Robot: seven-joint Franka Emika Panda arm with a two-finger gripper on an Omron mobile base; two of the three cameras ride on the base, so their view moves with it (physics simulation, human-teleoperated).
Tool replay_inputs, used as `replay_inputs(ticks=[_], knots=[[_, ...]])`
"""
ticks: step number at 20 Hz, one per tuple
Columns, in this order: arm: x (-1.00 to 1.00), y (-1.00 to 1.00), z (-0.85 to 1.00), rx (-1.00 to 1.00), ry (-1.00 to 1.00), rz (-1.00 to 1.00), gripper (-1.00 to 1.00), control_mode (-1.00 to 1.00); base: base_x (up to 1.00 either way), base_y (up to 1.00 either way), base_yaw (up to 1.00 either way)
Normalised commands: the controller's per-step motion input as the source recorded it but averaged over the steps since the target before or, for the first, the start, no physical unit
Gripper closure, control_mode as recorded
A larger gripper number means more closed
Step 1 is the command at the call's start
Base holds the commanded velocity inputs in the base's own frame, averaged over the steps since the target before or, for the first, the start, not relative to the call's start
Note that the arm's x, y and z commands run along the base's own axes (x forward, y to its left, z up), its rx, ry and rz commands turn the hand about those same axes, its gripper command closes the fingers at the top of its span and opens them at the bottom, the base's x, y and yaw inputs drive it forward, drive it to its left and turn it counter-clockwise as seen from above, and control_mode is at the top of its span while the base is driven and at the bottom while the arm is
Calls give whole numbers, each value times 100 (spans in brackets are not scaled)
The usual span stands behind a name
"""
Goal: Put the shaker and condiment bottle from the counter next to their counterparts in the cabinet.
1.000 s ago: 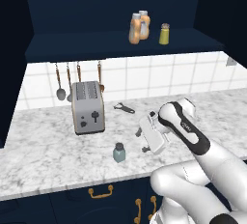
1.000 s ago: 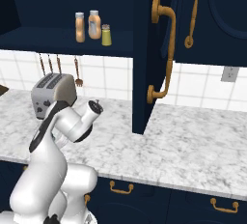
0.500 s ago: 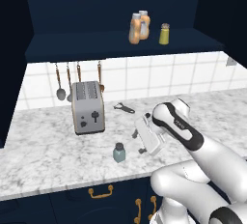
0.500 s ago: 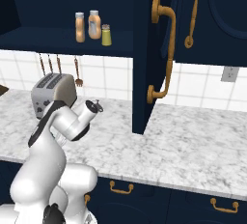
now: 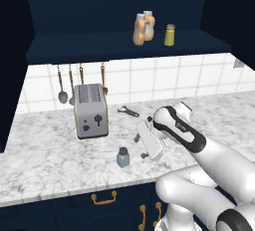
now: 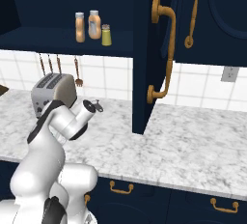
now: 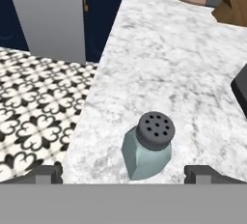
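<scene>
The gripper point(image 5: 140, 145) stands spread wide and empty above the counter point(image 5: 50, 165), its two dark fingertips point(image 7: 46, 174) rising on either side of the shaker point(image 7: 147, 146) in the hand view. The shaker stands upright on the marble just ahead of the hand and between the fingertips, untouched by either; in the left base view it point(image 5: 123, 157) sits just beside the gripper, toward the counter's front edge. Beyond the hand, a toaster point(image 5: 90, 110) stands farther along the counter. High above, the cabinet point(image 5: 114, 46) shelf holds two orange bottles point(image 5: 143, 29) and a yellow-green shaker point(image 5: 170, 35).
</scene>
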Motion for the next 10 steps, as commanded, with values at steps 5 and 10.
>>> replay_inputs(ticks=[5, 10], knots=[[0, 5, -22, 0, -1, 0, -100, -100, 0, 0, 0], [0, 8, -26, 0, -2, 0, -100, -100, 0, 0, 0]])
